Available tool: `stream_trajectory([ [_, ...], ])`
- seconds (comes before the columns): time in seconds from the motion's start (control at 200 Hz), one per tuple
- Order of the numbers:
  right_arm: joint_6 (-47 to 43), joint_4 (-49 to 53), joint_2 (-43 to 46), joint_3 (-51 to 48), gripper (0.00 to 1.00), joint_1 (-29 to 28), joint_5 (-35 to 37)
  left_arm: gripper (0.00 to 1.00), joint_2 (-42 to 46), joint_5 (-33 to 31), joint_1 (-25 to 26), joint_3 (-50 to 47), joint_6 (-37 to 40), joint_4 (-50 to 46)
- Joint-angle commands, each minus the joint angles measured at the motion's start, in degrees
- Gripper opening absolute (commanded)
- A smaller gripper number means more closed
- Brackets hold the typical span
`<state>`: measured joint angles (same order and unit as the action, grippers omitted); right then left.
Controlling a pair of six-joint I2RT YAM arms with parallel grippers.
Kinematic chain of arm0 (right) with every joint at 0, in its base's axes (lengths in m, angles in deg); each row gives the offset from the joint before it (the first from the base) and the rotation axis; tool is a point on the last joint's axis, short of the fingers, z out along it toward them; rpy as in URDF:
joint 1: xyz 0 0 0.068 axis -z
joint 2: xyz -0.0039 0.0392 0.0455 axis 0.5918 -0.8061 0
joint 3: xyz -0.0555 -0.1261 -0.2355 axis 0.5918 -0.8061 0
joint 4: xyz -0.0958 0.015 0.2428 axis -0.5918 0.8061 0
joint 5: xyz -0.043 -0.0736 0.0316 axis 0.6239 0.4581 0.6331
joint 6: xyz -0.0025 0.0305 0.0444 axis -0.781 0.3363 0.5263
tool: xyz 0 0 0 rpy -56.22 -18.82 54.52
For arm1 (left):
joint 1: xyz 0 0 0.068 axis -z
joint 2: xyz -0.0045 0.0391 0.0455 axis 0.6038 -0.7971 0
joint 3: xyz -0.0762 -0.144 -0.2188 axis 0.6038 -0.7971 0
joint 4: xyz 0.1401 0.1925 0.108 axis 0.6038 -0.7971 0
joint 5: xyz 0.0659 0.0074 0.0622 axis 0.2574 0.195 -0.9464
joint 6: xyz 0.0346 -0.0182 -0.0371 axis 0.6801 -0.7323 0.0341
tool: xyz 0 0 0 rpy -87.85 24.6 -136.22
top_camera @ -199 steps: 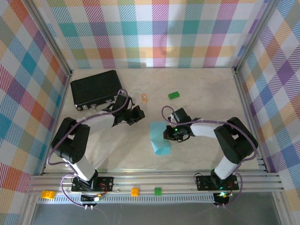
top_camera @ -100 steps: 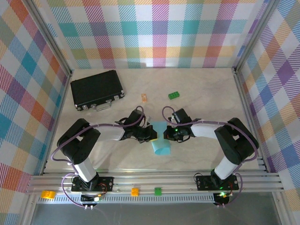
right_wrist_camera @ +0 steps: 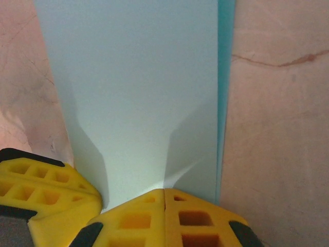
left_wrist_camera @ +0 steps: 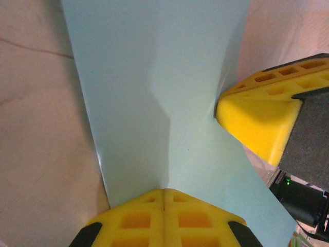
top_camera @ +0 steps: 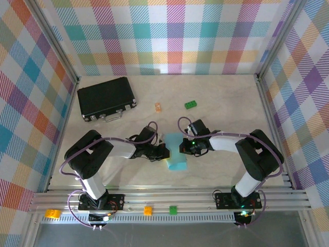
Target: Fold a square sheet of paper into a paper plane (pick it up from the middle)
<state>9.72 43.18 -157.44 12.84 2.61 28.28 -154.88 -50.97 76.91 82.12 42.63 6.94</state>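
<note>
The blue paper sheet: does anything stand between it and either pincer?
Nothing visible does. The left pincer presses with closed tips near the left edge of the paper sheet, and the right pincer is shut on its right edge. The green brick and black case lie farther back.

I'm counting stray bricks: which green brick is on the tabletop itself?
The green brick beyond the blue paper; the other green brick sits on the front rail.

Square sheet of paper (top_camera: 176, 152): thin, light blue, unmarked, folded into a narrow band with a doubled, darker edge along one side. It lies mid-surface (top_camera: 221, 98), pinched at one long edge by my right gripper and pressed near the other by the closed tips of my left gripper (left_wrist_camera: 164, 193). A soft buckle rises toward the left gripper.
</note>
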Motion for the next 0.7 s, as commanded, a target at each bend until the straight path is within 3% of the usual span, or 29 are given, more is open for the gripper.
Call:
stream_trajectory([
  [0.0, -0.48, 10.09, -1.97, -3.24, 0.0, 0.36, 6.28, 0.03, 0.95, -1.96, 0.75, -3.57, 0.55, -4.8],
  [0.275, -0.48, 10.34, -1.83, -3.02, 0.0, 0.37, 6.57, 0.04, 9.41, -2.07, 1.99, 0.1, -5.19, -4.68],
  [0.5, -0.4, 10.24, -1.78, -3.11, 0.0, 0.39, 6.53, 0.04, 4.14, -0.78, 4.08, 0.36, -5.29, -2.31],
  [0.695, -0.5, 10.45, -1.48, -3.41, 0.0, 0.34, 6.83, 0.04, 0.29, -0.74, 4.26, -6.45, -6.02, 3.44],
])
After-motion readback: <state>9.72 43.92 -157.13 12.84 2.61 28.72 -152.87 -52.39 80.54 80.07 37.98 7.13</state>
